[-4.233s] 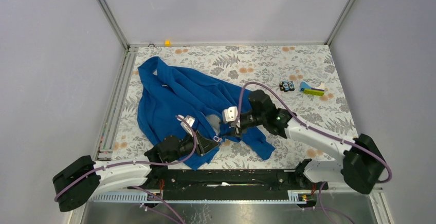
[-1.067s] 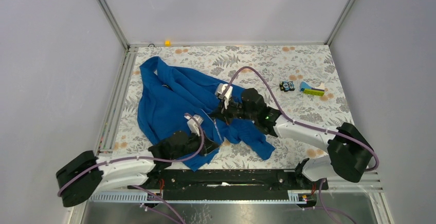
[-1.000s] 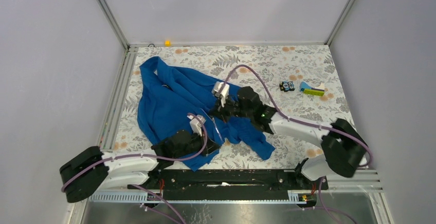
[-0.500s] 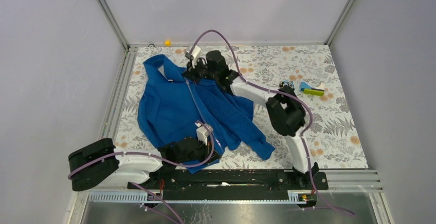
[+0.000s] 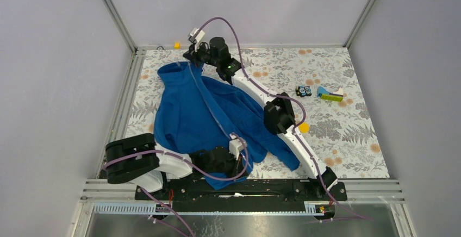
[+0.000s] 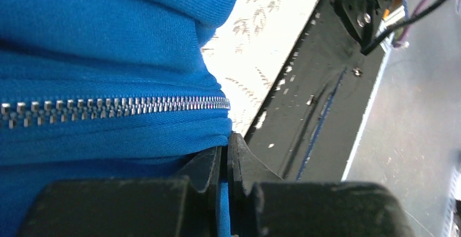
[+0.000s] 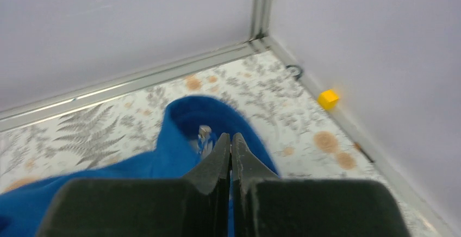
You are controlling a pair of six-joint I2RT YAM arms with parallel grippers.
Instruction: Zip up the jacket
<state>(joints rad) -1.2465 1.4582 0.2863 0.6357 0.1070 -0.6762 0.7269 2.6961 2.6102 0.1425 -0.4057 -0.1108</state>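
Observation:
The royal-blue jacket [image 5: 187, 114] lies spread on the flowered table, its zipper [image 5: 211, 109] running as one closed line from hem to collar. My left gripper [image 5: 239, 162] is at the near hem, shut on blue hem fabric just below the zipper's bottom end [image 6: 136, 105]; its jaws [image 6: 226, 145] pinch the cloth [image 6: 108, 41]. My right gripper [image 5: 191, 60] reaches far back to the collar and is shut there [image 7: 231, 137]. A strip of blue shows between its fingers, and the silvery slider [image 7: 204, 133] sits right beside the tips, on the collar [image 7: 163, 158].
A small yellow cube [image 5: 176, 45] sits in the back left corner, also in the right wrist view [image 7: 328, 98]. A black-and-blue toy [image 5: 303, 91] and a green-and-blue piece [image 5: 330, 96] lie back right. Metal rails [image 5: 126, 93] edge the left side; the black base bar [image 5: 244, 187] runs along the front.
My right gripper ran from the jacket's middle up to the collar at the back, the zipper closing behind it. The left gripper shifted right with the hem, and the jacket stretched out straighter.

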